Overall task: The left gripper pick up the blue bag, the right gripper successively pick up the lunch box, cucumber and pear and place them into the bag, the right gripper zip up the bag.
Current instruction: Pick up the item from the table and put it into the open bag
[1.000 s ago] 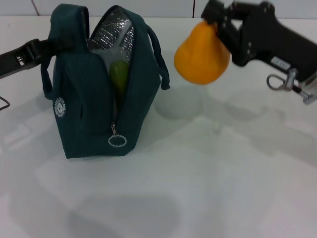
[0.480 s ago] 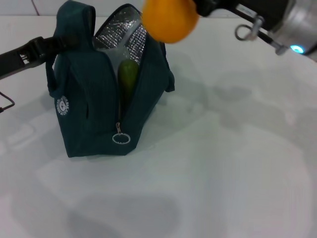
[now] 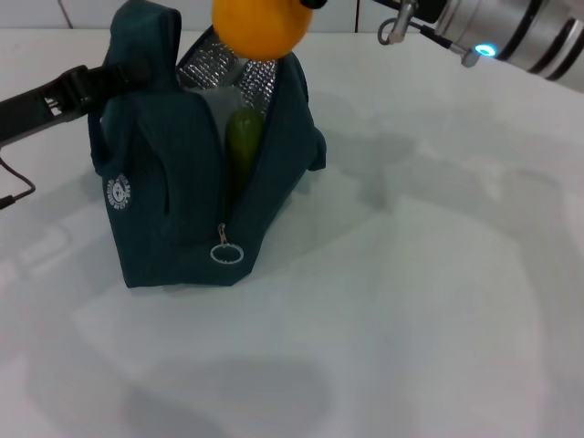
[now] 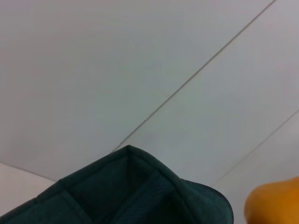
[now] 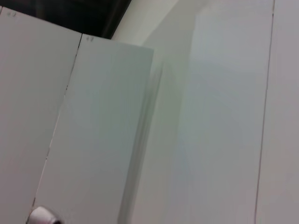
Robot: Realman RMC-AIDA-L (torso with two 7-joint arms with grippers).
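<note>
A: Where is the blue bag (image 3: 173, 196)?

B: It stands upright on the white desk (image 3: 429, 301), toward the far left corner, its mouth open and the silver lining showing. The zip is undone down the near end, with the ring pull hanging low.

A: Who has hold of it?

B: The left gripper (image 3: 109, 80) reaches in from the desk's left edge, jaws clenched on a handle at the bag's far left top. The left wrist view shows a corner of the bag's fabric close up.

A: And the pear (image 3: 260, 26)?

B: It hangs right over the bag's open mouth, at the top edge of the head view. An orange sliver of it also shows in the left wrist view.

A: Is the right gripper holding it?

B: That gripper's jaws are out of view; only its silver cuff shows at the far right.

A: Anything inside the bag?

B: The cucumber (image 3: 243, 139) stands in the opening, its green end showing through the gap.
</note>
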